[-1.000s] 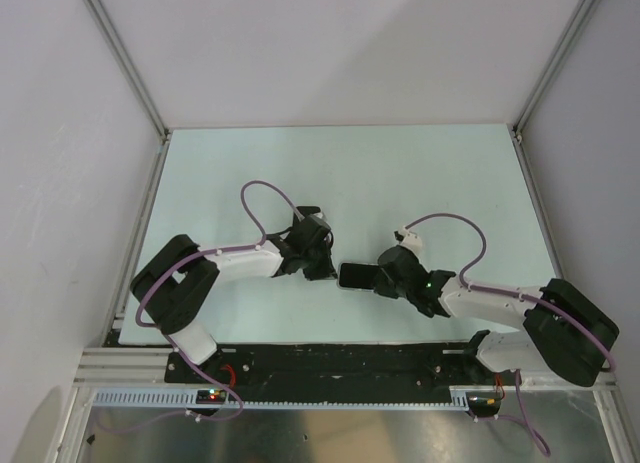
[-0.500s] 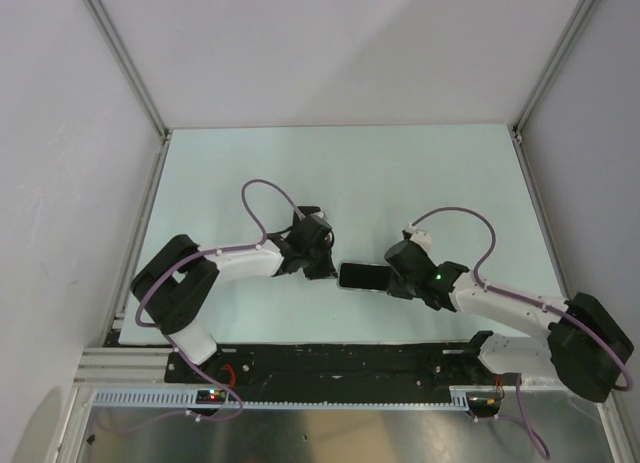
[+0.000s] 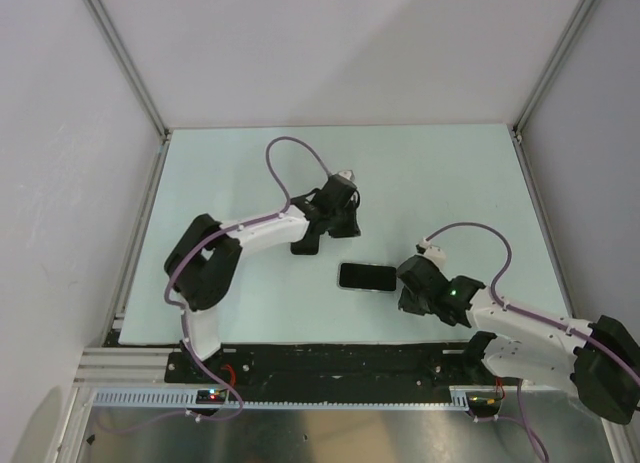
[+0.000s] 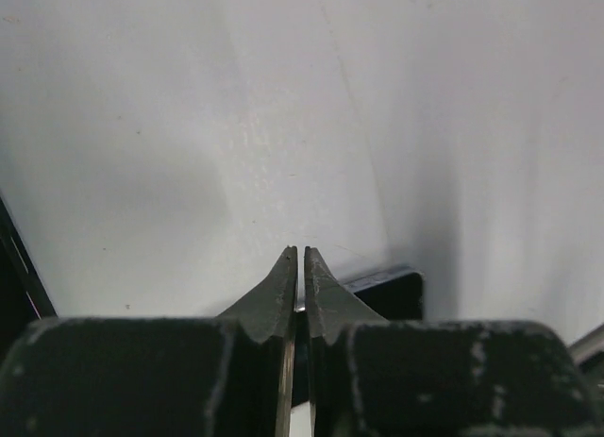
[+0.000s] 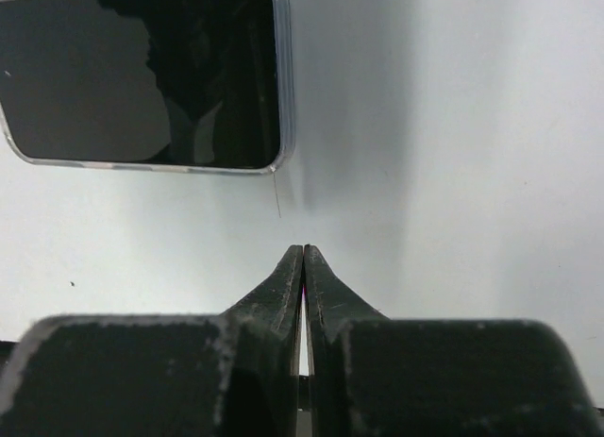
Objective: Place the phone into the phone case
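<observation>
The black phone (image 3: 367,277) lies flat, screen up, near the middle of the table. In the right wrist view the phone (image 5: 142,78) has a clear rim round it, the phone case (image 5: 284,97), which shows along its edges and rounded corner. My right gripper (image 3: 408,288) is shut and empty, a short way off the phone's right end; its tips (image 5: 304,250) are apart from the case. My left gripper (image 3: 306,246) is shut, up and to the left of the phone. A black corner (image 4: 392,288) shows behind its tips; it is the phone's.
The pale table (image 3: 450,183) is bounded by a metal frame and white walls at the back and sides. A black rail (image 3: 330,361) with the arm bases runs along the near edge. Purple cables loop over both arms.
Both grippers have drawn away from the phone's ends. The left arm swung back and to the right, the right gripper pulled off to the right and nearer. The phone stays flat.
</observation>
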Motion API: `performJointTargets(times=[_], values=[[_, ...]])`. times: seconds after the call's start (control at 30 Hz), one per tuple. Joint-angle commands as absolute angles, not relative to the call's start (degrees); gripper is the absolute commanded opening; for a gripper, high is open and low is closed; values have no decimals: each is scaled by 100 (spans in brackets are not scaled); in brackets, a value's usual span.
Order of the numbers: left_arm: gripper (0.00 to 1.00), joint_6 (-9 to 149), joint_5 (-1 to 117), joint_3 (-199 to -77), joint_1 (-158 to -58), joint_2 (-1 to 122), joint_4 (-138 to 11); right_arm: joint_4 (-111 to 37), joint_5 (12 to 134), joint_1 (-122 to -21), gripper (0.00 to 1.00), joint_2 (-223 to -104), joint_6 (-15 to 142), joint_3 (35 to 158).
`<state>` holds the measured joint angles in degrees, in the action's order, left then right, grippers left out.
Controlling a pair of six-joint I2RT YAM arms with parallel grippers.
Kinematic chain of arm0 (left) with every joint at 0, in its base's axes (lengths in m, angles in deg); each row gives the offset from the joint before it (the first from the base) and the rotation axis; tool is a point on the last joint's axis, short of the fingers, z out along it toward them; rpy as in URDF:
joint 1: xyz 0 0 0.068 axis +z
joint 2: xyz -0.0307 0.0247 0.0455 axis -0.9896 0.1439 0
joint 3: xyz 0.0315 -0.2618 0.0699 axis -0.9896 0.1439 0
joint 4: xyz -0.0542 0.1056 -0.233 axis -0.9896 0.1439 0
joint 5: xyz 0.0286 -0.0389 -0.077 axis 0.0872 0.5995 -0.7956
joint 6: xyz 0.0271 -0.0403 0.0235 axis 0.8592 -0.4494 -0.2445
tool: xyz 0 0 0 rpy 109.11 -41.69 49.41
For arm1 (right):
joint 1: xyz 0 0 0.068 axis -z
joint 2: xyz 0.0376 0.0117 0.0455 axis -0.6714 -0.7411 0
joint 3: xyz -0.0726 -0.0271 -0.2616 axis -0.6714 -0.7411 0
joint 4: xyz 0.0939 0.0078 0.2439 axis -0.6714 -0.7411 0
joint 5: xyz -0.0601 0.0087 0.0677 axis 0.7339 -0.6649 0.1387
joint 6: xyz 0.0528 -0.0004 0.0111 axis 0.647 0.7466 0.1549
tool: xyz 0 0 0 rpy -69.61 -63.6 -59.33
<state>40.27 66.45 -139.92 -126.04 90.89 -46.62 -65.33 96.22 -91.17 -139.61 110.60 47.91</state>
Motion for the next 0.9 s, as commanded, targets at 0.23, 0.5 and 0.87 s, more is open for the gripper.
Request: performJointTargets(times=[0.23, 0.5, 0.87], values=[[9, 4540, 6586, -13956, -12581, 9497, -4248, -5169, 9151, -9092, 5, -14940, 11303, 4661], [9, 4611, 6415, -13548, -12557, 9243, -4192, -4463, 8870, -8163, 3, -16109, 10681, 5269], [8, 4588, 6338, -13982, -12299, 9526, -4034, -4762, 8461, -7123, 1, -18154, 9626, 7617]])
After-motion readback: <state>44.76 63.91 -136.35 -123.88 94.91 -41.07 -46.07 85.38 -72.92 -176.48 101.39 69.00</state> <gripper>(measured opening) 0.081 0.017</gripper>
